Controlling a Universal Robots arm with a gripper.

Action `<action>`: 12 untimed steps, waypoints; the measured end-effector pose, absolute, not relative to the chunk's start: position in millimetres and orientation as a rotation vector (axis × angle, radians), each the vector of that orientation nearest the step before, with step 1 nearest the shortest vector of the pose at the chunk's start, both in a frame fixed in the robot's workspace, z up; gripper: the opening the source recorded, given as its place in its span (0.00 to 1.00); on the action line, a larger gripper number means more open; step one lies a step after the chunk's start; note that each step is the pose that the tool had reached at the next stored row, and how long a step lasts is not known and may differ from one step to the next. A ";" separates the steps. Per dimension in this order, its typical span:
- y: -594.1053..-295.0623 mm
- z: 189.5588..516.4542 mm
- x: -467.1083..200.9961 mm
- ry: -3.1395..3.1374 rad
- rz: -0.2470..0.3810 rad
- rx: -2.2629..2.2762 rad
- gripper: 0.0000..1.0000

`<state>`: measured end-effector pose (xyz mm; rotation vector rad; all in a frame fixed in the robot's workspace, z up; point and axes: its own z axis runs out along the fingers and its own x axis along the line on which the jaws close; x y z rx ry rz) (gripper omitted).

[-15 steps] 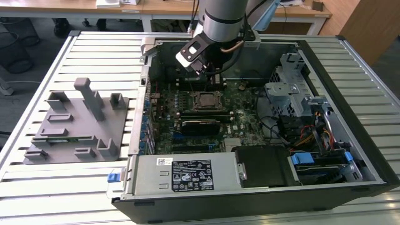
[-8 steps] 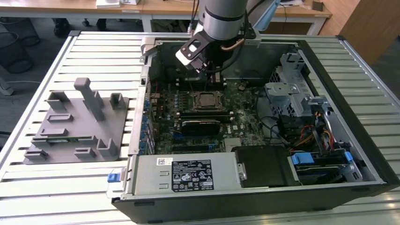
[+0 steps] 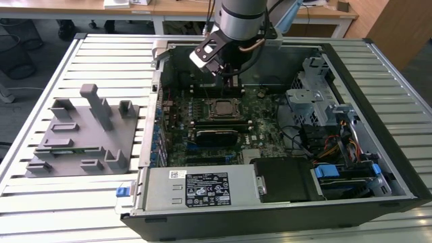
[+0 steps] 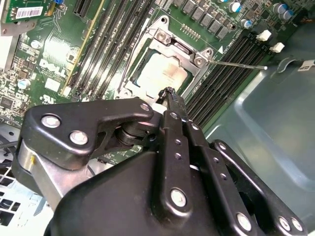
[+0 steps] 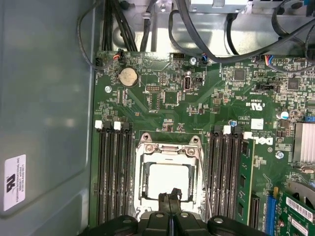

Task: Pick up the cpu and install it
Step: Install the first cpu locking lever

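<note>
Cpu point(image 5: 167, 181) lies inside the metal socket frame point(image 5: 147, 143), just beneath the tips of the gripper point(image 5: 170, 197), whose jaws are pressed together and hold nothing. If the chip sits tilted, pressing could bend socket pins.

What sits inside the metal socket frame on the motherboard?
The cpu, silver lid up. The gripper covers one edge; whatever lies beneath the lid is hidden.
</note>
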<state>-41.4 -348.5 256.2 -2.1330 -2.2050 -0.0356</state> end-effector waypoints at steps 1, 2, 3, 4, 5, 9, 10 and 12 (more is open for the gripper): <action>-348.5 257.3 -41.4 -2.205 -0.036 -2.133 0.11; -348.5 258.5 -41.4 -2.205 -0.036 -2.133 0.11; -348.5 259.7 -41.4 -2.205 -0.036 -2.133 0.11; -348.5 261.0 -41.4 -2.205 -0.036 -2.133 0.11; -348.5 262.3 -41.4 -2.205 -0.036 -2.133 0.11; -348.5 267.7 -41.4 -2.205 -0.035 -2.133 0.11; -348.5 269.0 -41.4 -2.205 -0.035 -2.133 0.11; -348.5 271.5 -41.5 -2.205 -0.035 -2.133 0.11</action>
